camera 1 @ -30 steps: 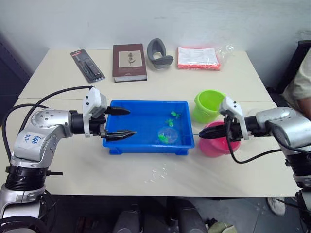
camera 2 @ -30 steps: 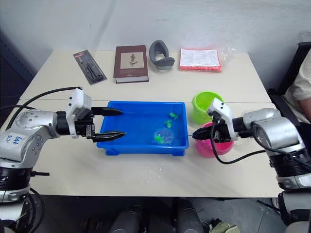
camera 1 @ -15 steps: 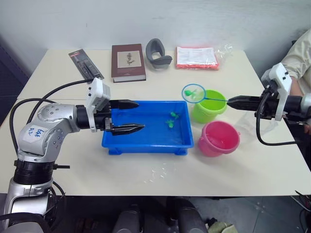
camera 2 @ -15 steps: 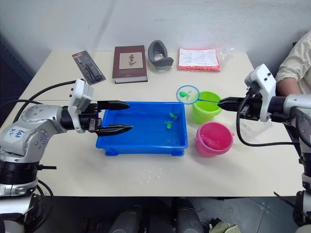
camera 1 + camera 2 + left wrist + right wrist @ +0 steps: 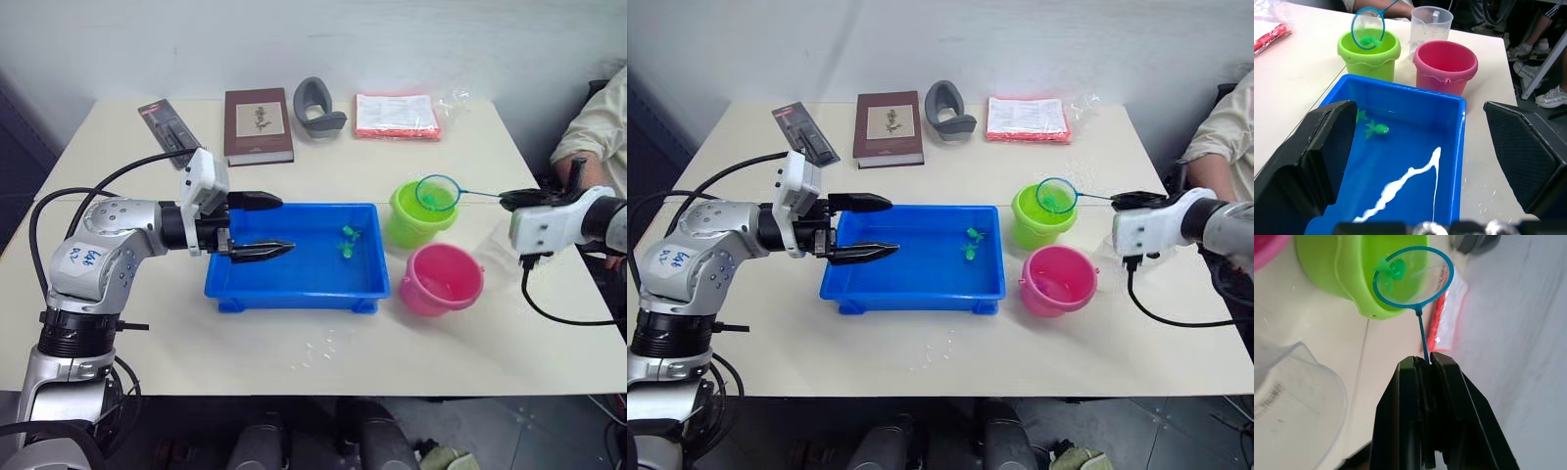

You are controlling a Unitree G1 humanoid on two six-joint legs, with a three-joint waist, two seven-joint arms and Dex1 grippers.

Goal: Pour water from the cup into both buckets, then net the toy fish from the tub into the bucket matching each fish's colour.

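The right tool [image 5: 1426, 363] pinches the net [image 5: 437, 193], a green fish [image 5: 1392, 268] inside, over the green bucket [image 5: 413, 223]. Two fish [image 5: 347, 242] wait in the tub [image 5: 294, 289]. Left tool [image 5: 263, 225] is spread wide.

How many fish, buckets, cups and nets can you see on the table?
Fish: 3 (2 in the tub, 1 in the net)
Buckets: 2
Cup: 1
Net: 1
Total: 7
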